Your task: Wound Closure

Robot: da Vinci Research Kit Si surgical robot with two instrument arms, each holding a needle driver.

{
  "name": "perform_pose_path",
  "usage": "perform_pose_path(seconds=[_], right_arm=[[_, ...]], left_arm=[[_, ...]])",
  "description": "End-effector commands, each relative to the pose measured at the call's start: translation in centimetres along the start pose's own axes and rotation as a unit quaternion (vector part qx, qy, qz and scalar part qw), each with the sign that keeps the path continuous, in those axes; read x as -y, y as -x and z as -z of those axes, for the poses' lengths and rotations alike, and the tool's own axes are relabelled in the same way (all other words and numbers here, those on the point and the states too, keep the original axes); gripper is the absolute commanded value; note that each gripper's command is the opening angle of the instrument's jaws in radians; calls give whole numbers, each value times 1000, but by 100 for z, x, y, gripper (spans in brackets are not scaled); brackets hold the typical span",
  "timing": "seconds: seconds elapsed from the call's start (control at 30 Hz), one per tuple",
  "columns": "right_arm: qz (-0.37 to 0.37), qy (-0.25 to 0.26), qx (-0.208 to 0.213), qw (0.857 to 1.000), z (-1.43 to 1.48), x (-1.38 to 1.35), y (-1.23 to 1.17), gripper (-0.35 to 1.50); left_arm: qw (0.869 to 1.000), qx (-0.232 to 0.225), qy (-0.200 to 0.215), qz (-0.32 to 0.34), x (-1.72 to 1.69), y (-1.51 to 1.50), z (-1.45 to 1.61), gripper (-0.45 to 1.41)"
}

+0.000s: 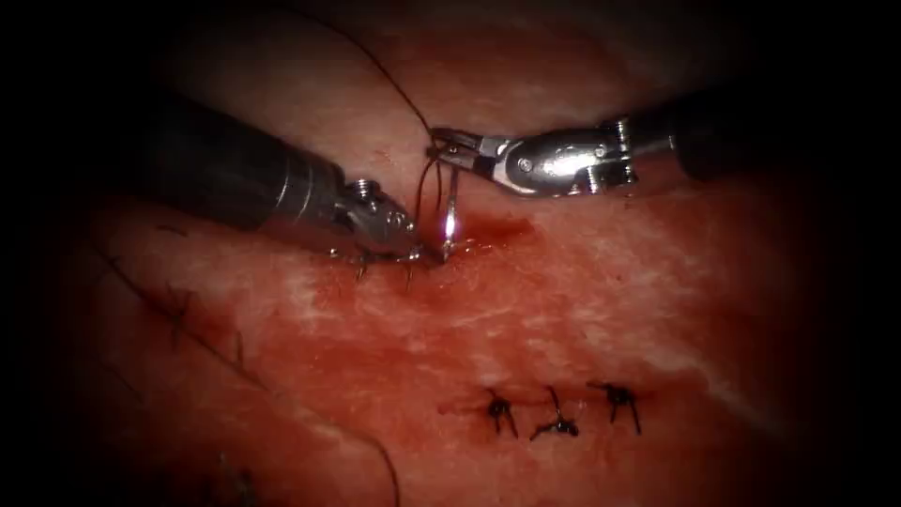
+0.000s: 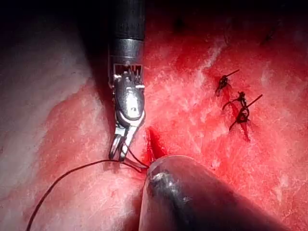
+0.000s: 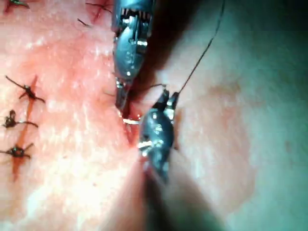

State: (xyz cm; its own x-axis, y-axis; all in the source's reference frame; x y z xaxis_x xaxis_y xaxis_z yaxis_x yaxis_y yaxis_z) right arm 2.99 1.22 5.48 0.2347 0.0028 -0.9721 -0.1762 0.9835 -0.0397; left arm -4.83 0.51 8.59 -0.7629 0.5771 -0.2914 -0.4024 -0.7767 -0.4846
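My right tool [image 1: 443,150] reaches in from the right, jaws shut on the curved needle [image 1: 451,208] near its thread end. The needle hangs almost straight down, its point in the tissue at the cut [image 1: 474,230]. Thread [image 1: 389,80] runs from those jaws up and away to the left. My left tool [image 1: 413,250] rests its tip on the tissue just left of the needle's point, jaws shut with nothing seen between them. The right tool [image 2: 119,151] with the thread [image 2: 62,178] faces the left tool [image 2: 150,169]. Left tool [image 3: 120,102] and right tool [image 3: 167,98] meet over the needle [image 3: 130,121].
Three knotted stitches [image 1: 558,422] lie in a row on the tissue nearer the front, also seen as stitches [image 2: 240,103] and stitches [image 3: 17,120]. Red fluid [image 1: 497,227] pools at the cut. Loose thread ends [image 1: 361,272] lie by the left tool's tip.
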Motion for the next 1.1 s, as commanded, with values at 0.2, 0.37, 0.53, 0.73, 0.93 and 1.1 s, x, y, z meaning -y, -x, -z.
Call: perform_pose_path(seconds=[0.2,0.37,0.53,0.73,0.93,1.1], right_arm=[[2,-11,-7,1000,-5,14,0,-35],[2,-20,-5,1000,-4,12,-1,-35],[2,-24,-6,1000,-5,10,-2,-35],[-2,-33,-11,999,-5,3,-6,-35],[-8,-76,-26,997,-9,5,-6,-35],[-16,-80,-24,996,-10,4,-7,-35]], left_arm=[[1000,2,8,-1,-3,1,5,-21],[1000,-10,-11,-5,-19,-16,45,-35],[1000,-10,-25,-13,-60,-23,60,-15],[999,-12,-25,-21,-60,-18,24,-21],[999,-13,-29,-27,-47,-6,4,-23],[999,-14,-24,-33,-47,1,-9,-23]])
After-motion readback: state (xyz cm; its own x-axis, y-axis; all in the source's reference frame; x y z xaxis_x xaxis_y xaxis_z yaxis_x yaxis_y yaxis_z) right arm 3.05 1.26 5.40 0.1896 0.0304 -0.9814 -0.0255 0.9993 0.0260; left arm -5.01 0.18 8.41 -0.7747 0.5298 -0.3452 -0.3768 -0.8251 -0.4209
